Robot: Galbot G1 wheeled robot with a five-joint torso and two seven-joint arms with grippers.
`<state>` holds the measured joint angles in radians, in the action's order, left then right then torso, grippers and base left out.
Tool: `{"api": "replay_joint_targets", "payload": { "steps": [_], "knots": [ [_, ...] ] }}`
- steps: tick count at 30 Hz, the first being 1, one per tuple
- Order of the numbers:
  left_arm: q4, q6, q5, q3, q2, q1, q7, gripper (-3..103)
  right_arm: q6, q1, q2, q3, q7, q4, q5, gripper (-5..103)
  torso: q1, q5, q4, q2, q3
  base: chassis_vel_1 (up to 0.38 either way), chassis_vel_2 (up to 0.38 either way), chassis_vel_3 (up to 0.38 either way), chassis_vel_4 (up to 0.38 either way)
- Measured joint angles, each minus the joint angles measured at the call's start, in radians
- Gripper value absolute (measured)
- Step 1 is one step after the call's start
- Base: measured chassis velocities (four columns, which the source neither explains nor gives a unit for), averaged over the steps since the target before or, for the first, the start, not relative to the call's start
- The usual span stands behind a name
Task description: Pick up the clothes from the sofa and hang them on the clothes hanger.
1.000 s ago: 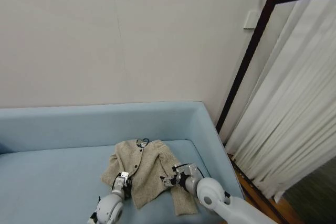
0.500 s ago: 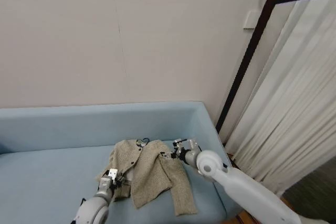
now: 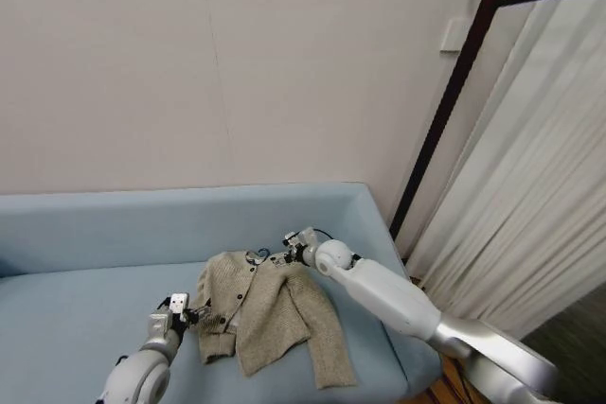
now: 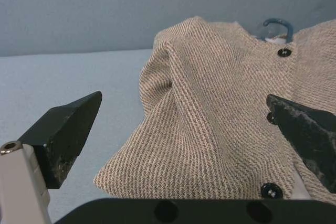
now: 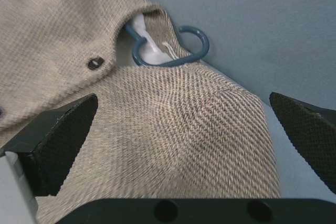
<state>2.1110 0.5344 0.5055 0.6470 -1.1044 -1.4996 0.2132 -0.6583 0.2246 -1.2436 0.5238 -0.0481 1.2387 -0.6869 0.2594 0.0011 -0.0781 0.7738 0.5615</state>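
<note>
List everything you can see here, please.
cardigan: one, beige, flat on the sofa seat
hanger: one, blue, hook showing at the cardigan's collar
sofa: one, light blue, against the wall
rack: one, dark brown, right of the sofa
curtain: one, white, far right beside the rack
wall: one, off-white, behind the sofa
left gripper: one, black, open, at the cardigan's edge on the robot's left
right gripper: one, black, open, at the cardigan's shoulder near the hook
</note>
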Motion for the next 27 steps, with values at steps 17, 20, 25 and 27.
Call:
{"api": "replay_joint_targets", "payload": {
  "steps": [17,20,25,27],
  "knots": [
    [0.132,-0.136,-0.087,0.119,-0.105,-0.189,-0.094,100,0.097,-0.032,-0.246,-0.022,-0.153,-0.458,0.292,100,0.000,0.0003,0.0001,0.000,0.000,0.000,0.000,0.000,0.000],
    [0.142,-0.157,-0.103,0.115,-0.117,-0.196,-0.100,100,0.155,-0.033,-0.272,-0.035,-0.156,-0.537,0.365,100,0.000,0.0004,0.0001,0.000,0.000,0.000,0.000,0.000,0.000],
    [0.143,-0.190,-0.116,0.113,-0.125,-0.198,-0.108,100,0.207,-0.042,-0.303,-0.053,-0.169,-0.620,0.432,100,0.000,0.0004,0.0001,0.000,0.000,0.000,0.000,0.000,0.000],
    [0.143,-0.197,-0.118,0.113,-0.127,-0.199,-0.111,100,0.215,-0.044,-0.313,-0.061,-0.174,-0.641,0.451,100,0.000,0.0003,0.0002,0.000,0.000,0.000,0.000,0.000,0.000]
  ]
}}
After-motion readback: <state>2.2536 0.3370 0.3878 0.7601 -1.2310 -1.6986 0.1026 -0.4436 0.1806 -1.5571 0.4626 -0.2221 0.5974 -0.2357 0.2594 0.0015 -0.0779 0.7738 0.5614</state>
